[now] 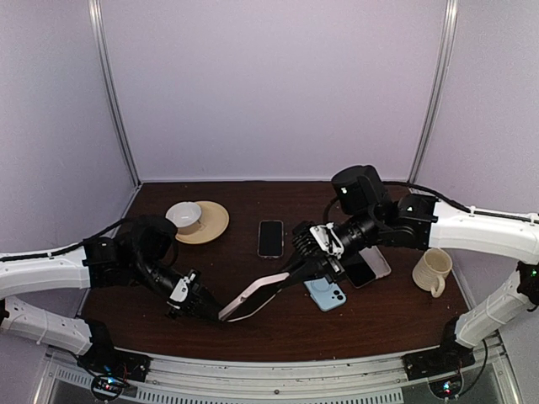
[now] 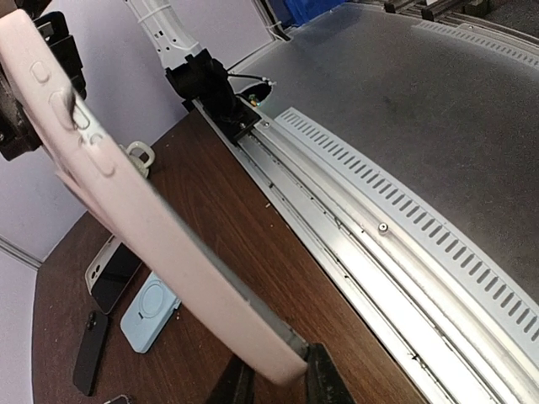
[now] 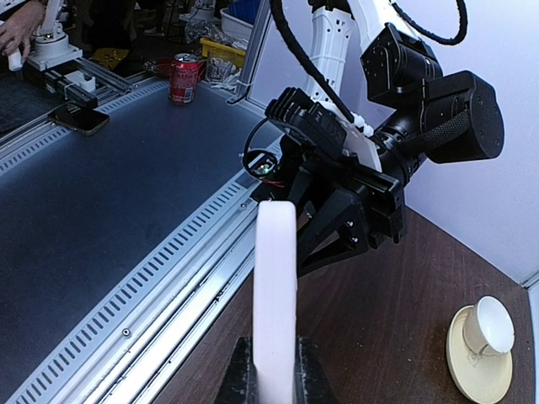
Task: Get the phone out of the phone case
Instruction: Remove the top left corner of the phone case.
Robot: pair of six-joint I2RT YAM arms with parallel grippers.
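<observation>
Dark brown wooden table (image 1: 396, 316) with six loose items spread across it

At the back left sits a round tan saucer (image 1: 217, 220) carrying a small white cup (image 1: 183, 215) standing upright. Near the middle a black slab phone (image 1: 270, 238) lies flat, its long side running front to back. Right of centre a light blue phone case with a white ring on its back (image 1: 327, 295) lies flat, and just beside it, further back, a dark-screened phone with a pale edge (image 1: 375, 268) lies at an angle. A cream ceramic mug (image 1: 432, 271) stands upright near the right edge.
</observation>
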